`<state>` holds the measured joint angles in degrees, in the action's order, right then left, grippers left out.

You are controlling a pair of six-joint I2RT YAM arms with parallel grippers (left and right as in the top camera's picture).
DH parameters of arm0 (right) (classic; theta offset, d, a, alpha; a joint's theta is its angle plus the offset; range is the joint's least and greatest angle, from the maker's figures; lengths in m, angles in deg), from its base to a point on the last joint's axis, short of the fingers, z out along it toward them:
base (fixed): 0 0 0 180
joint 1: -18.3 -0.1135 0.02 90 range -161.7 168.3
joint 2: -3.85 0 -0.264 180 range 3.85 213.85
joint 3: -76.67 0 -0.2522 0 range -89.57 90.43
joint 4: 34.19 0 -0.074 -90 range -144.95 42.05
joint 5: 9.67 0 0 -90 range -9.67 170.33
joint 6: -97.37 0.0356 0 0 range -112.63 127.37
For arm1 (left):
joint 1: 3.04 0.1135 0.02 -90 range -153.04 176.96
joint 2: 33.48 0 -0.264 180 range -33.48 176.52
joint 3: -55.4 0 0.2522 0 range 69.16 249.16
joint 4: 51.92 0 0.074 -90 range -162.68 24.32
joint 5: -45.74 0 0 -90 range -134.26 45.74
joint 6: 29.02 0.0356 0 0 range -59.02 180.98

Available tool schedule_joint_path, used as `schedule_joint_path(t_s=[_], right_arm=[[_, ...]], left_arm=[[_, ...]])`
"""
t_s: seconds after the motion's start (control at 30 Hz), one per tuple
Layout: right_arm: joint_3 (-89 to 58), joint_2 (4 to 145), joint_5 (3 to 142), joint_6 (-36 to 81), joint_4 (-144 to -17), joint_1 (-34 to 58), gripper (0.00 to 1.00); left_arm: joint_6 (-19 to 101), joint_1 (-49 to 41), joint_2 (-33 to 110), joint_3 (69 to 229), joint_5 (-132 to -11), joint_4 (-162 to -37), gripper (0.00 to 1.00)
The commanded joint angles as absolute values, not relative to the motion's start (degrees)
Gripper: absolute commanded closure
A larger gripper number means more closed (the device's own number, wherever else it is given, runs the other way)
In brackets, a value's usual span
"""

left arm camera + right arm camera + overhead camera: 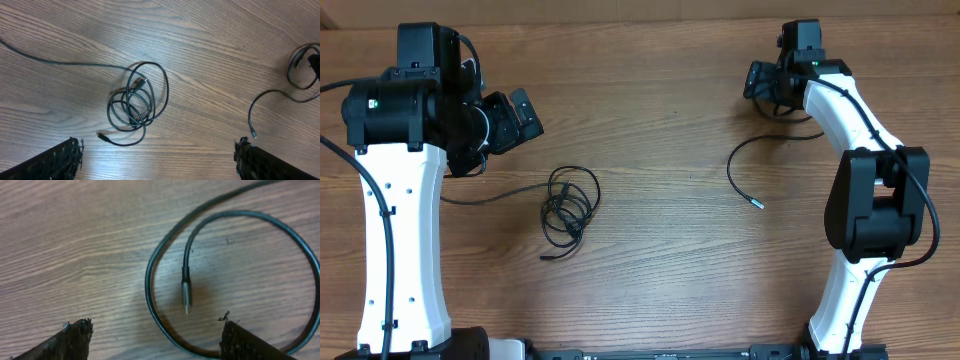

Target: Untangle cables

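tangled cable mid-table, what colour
The thin tangled cable is black; clearest in the left wrist view.

No text, label, brand, number or sign can be read anywhere, neither on the cables, the arms nor the wooden counter [650, 90].

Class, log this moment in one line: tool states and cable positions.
left tool: open, holding nothing | right tool: open, above plug of right cable | tangled cable: coiled heap on table
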<state>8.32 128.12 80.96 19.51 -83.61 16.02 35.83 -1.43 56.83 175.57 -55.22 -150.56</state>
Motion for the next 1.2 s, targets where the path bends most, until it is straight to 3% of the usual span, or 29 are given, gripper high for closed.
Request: schedule_joint_path(t_s=[0.0,0.2,0.47,0.6,0.67,0.93,1.17], right_arm=[[7.97,129.06,78.90,15.77,-83.08,16.00,0.20],[9.80,129.95,77.20,19.62,-85.77,16.02,0.22],[27.92,130.02,70.86,18.70,-101.79,16.50,0.20],[30.98,130.10,73.18,16.28,-106.43,16.50,0.14],[30.85,130.41,72.91,16.28,-106.82,16.50,0.00],[30.39,131.74,72.74,16.25,-102.27,16.22,0.00],[30.39,137.80,72.72,16.25,-102.76,16.06,0.27]], left_arm=[[35.22,-1.61,57.29,175.38,-55.70,-150.52,0.00],[35.22,-1.61,57.29,175.38,-55.70,-150.54,0.01],[35.22,-1.61,57.29,175.38,-55.70,-150.52,0.01],[35.22,-1.61,57.29,175.38,-55.70,-150.52,0.00],[35.24,-1.61,57.29,175.38,-55.70,-150.54,0.01],[35.22,-1.61,57.29,175.38,-55.70,-150.52,0.00],[35.24,-1.61,57.29,175.38,-55.70,-150.52,0.00]])
